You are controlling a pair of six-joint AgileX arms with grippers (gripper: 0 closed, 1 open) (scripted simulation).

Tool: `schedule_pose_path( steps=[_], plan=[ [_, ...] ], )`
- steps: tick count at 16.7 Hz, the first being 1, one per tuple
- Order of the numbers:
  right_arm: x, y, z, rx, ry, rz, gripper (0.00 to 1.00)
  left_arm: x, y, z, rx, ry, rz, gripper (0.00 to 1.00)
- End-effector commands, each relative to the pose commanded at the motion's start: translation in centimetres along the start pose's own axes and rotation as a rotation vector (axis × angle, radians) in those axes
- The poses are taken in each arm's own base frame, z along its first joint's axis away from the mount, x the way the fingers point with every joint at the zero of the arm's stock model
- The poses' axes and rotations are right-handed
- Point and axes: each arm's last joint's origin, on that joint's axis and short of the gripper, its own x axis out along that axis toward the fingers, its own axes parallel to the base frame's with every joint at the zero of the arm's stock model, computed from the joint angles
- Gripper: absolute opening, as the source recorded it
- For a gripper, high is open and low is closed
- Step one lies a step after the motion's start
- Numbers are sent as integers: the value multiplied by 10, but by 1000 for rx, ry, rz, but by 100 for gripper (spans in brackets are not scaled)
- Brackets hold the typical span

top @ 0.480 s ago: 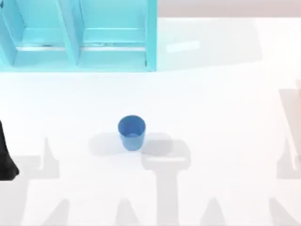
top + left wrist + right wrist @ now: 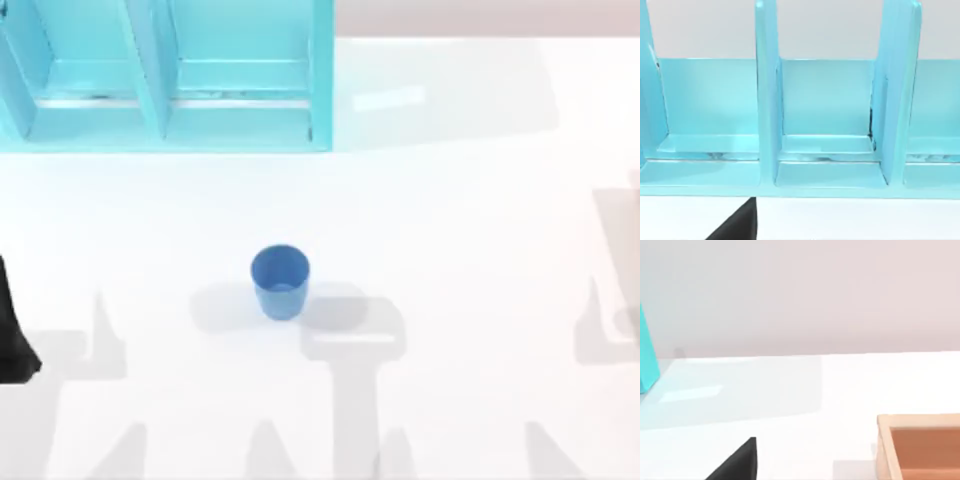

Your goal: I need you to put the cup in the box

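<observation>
The small blue cup stands upright on the white table, near the middle, open side up. The box, tan wood with an orange-brown inside, appears in the right wrist view on the table's right part. My left arm is a dark shape at the table's left edge, well apart from the cup. A dark part of my left gripper juts in at the edge of the left wrist view. A like dark part of my right gripper does the same in the right wrist view. Neither is near the cup.
A cyan shelf unit with upright dividers stands at the back left, and the left wrist camera faces its compartments. Grey arm shadows lie across the front and right of the white table.
The shadows at the table's right edge and front have shifted leftward, so the right arm is moving. The cup and the left arm have stayed put.
</observation>
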Motion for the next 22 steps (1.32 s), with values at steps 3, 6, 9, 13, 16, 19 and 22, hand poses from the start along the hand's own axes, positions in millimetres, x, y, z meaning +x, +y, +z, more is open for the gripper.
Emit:
schedule_pose_path(
  steps=[3,6,9,13,16,19,22],
  plan=[
    [7,11,45,54,107,46,100,0,0,0,0,0,0,100],
    [27,29,95,111,246,94,100,0,0,0,0,0,0,100],
    [61,57,143,157,410,132,100,0,0,0,0,0,0,100],
    [123,116,181,189,649,152,100,0,0,0,0,0,0,100],
    [168,175,184,185,824,135,100,0,0,0,0,0,0,100],
    [203,237,163,158,978,95,100,0,0,0,0,0,0,100],
    [221,293,127,115,1100,43,100,0,0,0,0,0,0,100]
  ],
)
